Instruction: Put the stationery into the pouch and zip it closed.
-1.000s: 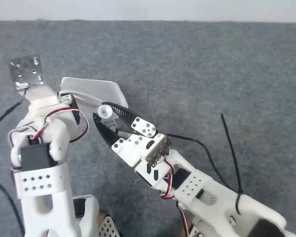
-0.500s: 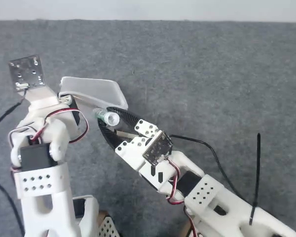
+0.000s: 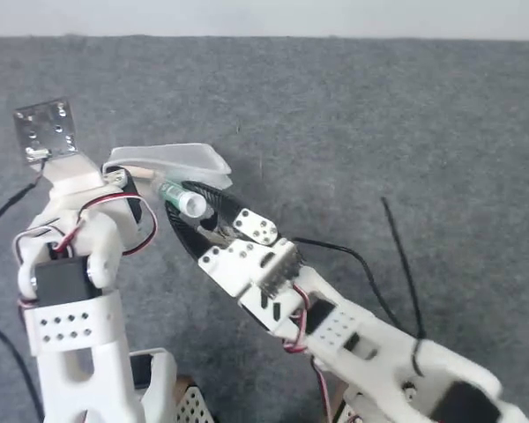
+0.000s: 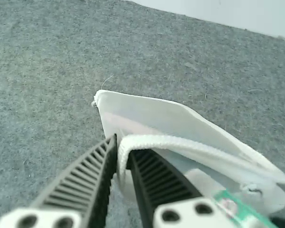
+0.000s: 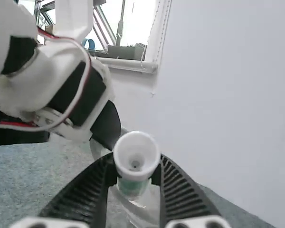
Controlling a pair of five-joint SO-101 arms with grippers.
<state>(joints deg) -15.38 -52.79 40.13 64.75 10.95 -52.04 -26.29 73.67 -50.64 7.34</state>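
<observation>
The left claw (image 4: 117, 145) is clamped on the rim of the translucent white pouch (image 4: 171, 118) over the grey desk (image 3: 379, 115). The right claw (image 5: 134, 166) pinches a white-capped green tube (image 5: 134, 154), whose far end is at the pouch's mouth.

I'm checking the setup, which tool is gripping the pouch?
The left tool, clamped on the white pouch; the right tool instead holds a white-capped green tube.
</observation>
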